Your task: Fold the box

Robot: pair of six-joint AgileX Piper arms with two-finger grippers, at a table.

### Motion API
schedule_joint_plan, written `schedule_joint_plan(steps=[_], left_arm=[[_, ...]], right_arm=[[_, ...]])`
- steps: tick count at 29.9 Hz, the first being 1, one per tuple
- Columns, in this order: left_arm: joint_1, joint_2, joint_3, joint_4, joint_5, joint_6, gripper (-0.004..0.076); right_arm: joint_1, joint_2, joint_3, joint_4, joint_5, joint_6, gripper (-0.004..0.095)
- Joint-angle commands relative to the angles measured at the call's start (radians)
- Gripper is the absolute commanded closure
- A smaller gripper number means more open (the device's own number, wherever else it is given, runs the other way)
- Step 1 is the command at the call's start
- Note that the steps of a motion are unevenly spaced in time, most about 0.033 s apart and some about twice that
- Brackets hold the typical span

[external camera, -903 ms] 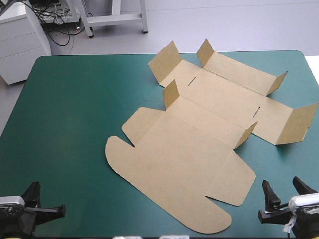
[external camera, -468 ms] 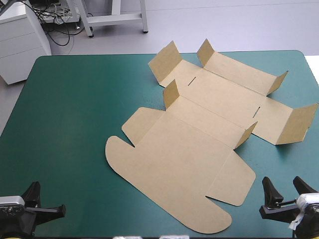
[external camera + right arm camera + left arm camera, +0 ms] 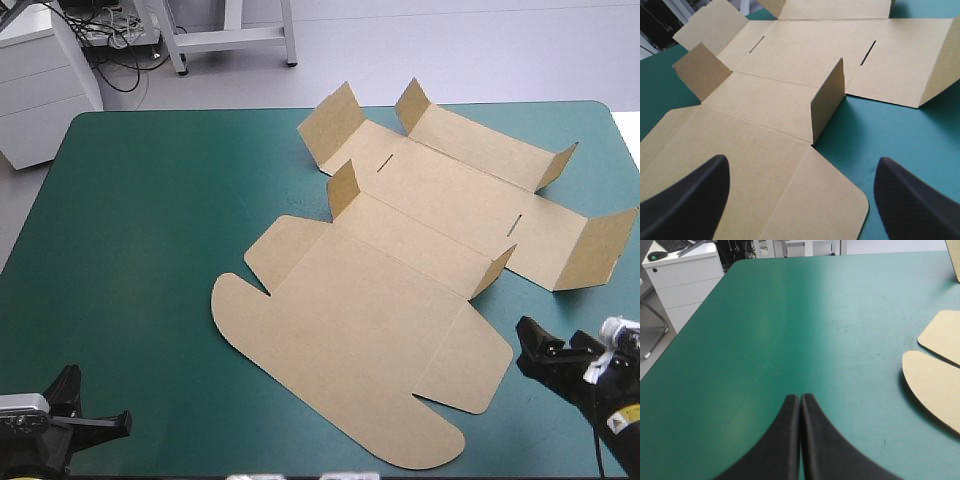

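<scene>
Box (image 3: 400, 260) laid open, one sheet, from centre toward 2 o'clock on teal-green cover (image 3: 150, 230).
Two grippers counted: left gripper (image 3: 800, 405) at 7 o'clock, fingers pressed together; right gripper (image 3: 552, 340) at 4 o'clock, fingers parted, pointed at box. Six flaps raised.

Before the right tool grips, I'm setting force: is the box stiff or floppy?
Probably stiff between creases: the box holds small flaps upright unsupported. Likely hinges at its scored lines if lifted by one edge. Flat and thin, it may slide when pushed.
</scene>
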Motion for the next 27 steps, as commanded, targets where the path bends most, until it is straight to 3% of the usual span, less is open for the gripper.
schedule_joint_plan(steps=[1,15,27], left_arm=[[-0.007,-0.016,-0.018,-0.010,-0.075,-0.005,0.0756],[-0.007,-0.016,-0.018,-0.010,-0.075,-0.005,0.0756],[-0.007,-0.016,-0.018,-0.010,-0.075,-0.005,0.0756]], right_arm=[[0.002,0.169,-0.105,0.008,-0.099,-0.001,0.0174],[0.002,0.775,-0.383,0.061,-0.037,0.032,0.0174],[0.002,1.054,-0.461,0.073,-0.022,0.092,0.0174]])
